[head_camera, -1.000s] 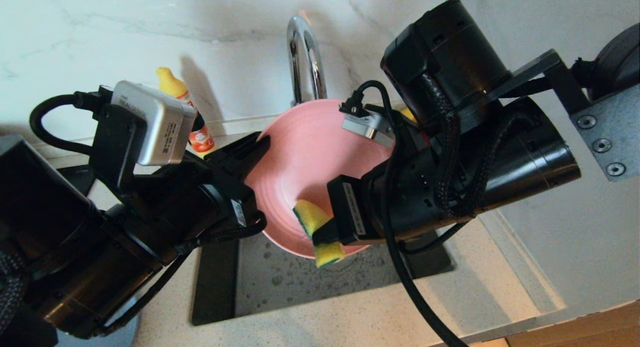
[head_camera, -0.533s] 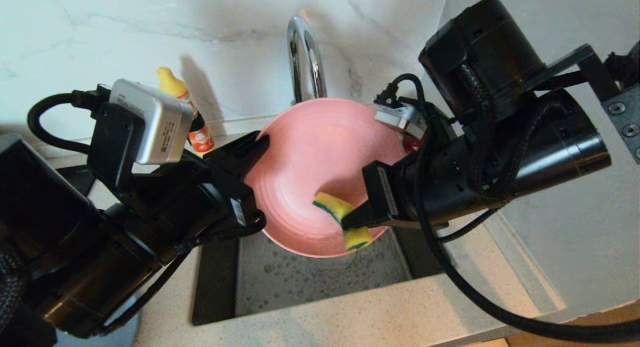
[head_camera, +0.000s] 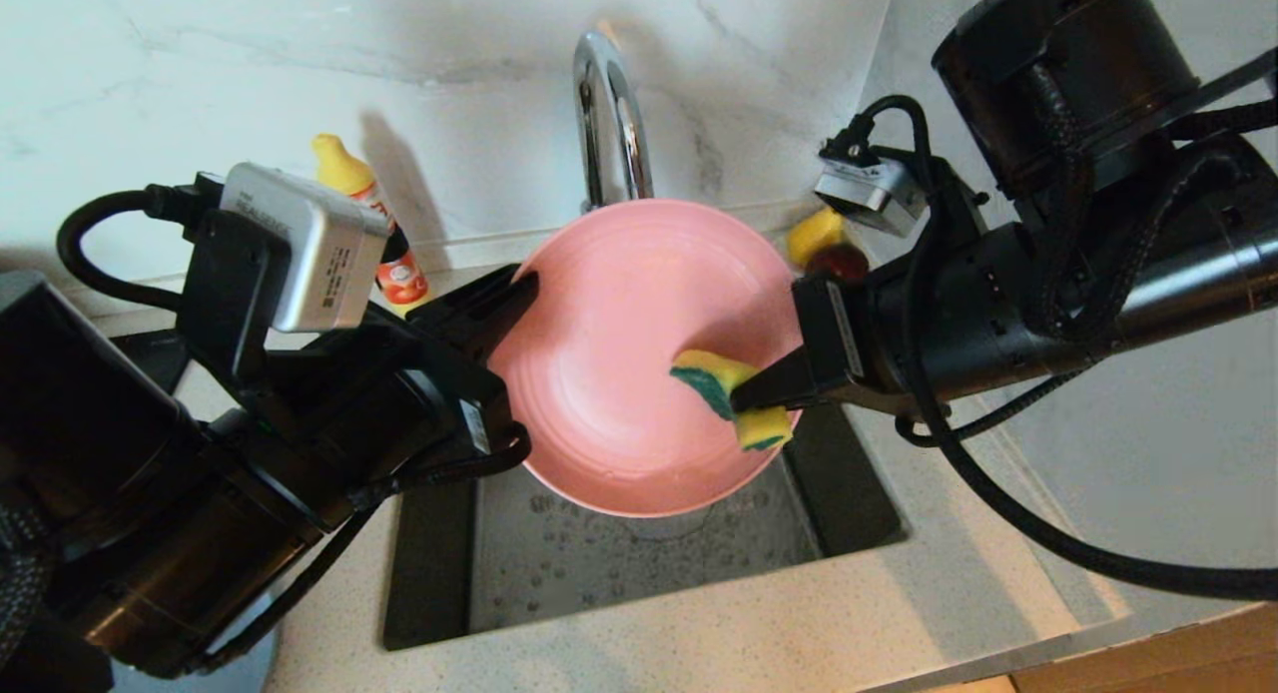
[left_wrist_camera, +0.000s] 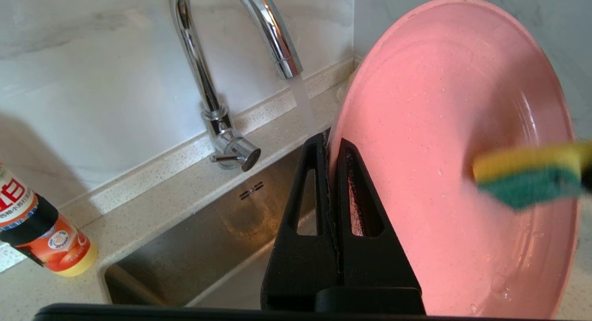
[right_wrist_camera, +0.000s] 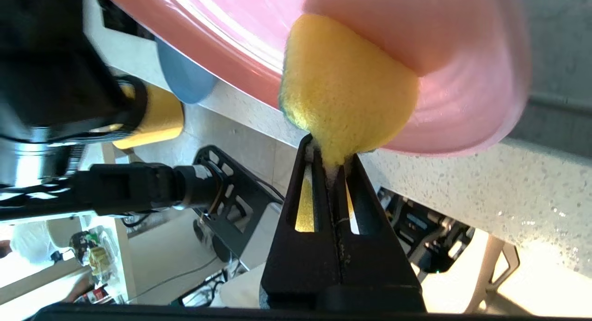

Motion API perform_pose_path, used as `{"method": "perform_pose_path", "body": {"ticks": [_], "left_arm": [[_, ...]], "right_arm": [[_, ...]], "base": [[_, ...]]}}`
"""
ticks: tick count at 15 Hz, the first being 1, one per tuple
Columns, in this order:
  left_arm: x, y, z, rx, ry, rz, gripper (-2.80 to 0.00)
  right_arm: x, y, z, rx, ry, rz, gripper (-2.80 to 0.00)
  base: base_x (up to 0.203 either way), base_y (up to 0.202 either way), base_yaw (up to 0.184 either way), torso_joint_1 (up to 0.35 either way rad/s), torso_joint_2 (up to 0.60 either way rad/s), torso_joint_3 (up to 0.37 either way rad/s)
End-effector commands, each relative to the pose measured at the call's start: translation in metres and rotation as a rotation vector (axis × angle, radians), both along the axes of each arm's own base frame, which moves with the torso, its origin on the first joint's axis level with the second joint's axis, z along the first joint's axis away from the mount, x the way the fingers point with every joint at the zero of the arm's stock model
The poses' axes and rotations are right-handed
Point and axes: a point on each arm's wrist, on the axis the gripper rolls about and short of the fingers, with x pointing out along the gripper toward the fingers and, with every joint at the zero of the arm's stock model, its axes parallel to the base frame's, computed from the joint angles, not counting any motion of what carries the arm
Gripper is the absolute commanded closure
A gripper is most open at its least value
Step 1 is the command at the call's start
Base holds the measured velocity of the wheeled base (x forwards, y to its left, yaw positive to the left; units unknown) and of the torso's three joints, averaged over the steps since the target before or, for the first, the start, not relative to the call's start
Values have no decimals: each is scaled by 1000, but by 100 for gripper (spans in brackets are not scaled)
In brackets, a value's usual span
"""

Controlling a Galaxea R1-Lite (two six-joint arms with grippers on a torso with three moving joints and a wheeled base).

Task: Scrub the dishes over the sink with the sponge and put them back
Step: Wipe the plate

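Pink plate (head_camera: pixel 639 353) being held tilted on edge over the sink (head_camera: pixel 619 563), face turned toward the right side. Left gripper (left_wrist_camera: pixel 334 147) clamping its rim, jaws closed on it. Right gripper (head_camera: pixel 749 398) pinching the yellow-and-green sponge (head_camera: pixel 734 398), jaws closed on its middle, and pressing it against the inner face of the plate near the right rim. Water running from the chrome tap (left_wrist_camera: pixel 240 43) behind the plate.

Judging the step: scrubbing the first of the dishes, well before putting back. Next move probably asking for more strokes across the face while keeping contact, without pushing so hard that the plate is twisting in the left jaws.

Compared with one second ago: sponge travelling from the lower edge of the plate up and to the right, right arm pulling away to the right and uncovering a yellow fruit (head_camera: pixel 814 236) behind; plate and left arm staying in place.
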Motion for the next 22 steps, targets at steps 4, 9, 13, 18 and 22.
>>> {"method": "perform_pose_path", "body": {"ticks": [4,9,13,18,22], "left_arm": [[-1,1,-4,11,8,2,0],[-1,1,-5,13,9,2,0],[-1,1,-5,15,10,0,0],[-2,1,-7,18,17,-1,0],[-2,2,-6,13,11,1,0]], "right_arm": [[-2,-3,15,46,-47,-4,0],[5,4,19,62,-69,4,0],[1,22,23,89,-96,56,0],[-12,40,19,83,-93,128,0],[-13,49,10,58,-73,151,0]], "base": [[0,0,0,0,0,0],[0,0,0,0,0,0],[0,0,0,0,0,0],[0,0,0,0,0,0],[0,0,0,0,0,0]]}}
